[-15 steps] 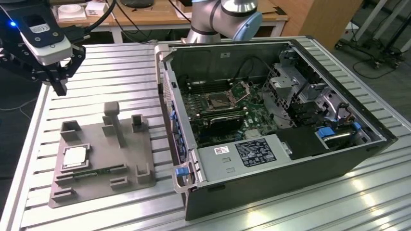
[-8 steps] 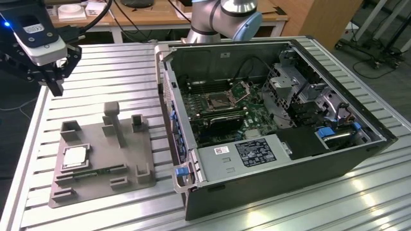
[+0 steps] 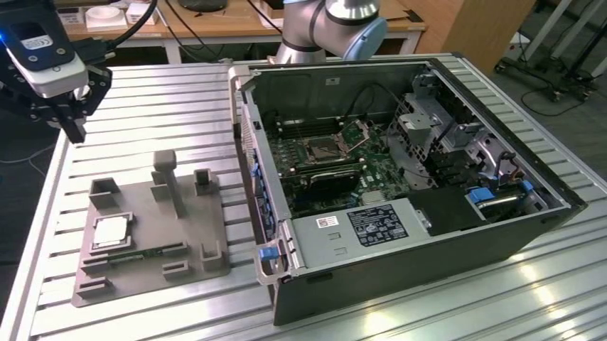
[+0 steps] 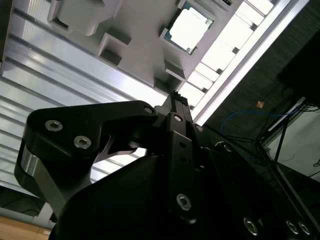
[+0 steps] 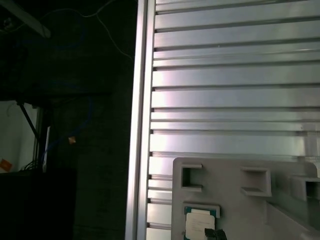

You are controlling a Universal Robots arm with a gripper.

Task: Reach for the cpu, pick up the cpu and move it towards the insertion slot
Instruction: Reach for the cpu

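Observation:
The cpu [image 3: 109, 231] is a small silver-grey square lying flat in a recess at the near left of the grey plastic tray [image 3: 180, 234]; it also shows in both wrist views [image 4: 189, 29] [image 5: 199, 225]. My gripper [image 3: 74, 132] hangs above the tray's far left corner, with its black fingers [image 4: 176, 102] pressed together and nothing between them. The insertion slot [image 3: 320, 149], a silver-framed socket with its bracket raised, sits on the motherboard inside the open computer case [image 3: 399, 177].
A narrow green memory stick [image 3: 142, 253] lies in the tray beside the cpu. Upright posts [image 3: 165, 167] rise from the tray. The case wall [image 3: 249, 156] stands between tray and socket. The ribbed aluminium table's edge [image 5: 142, 125] drops to dark floor with cables.

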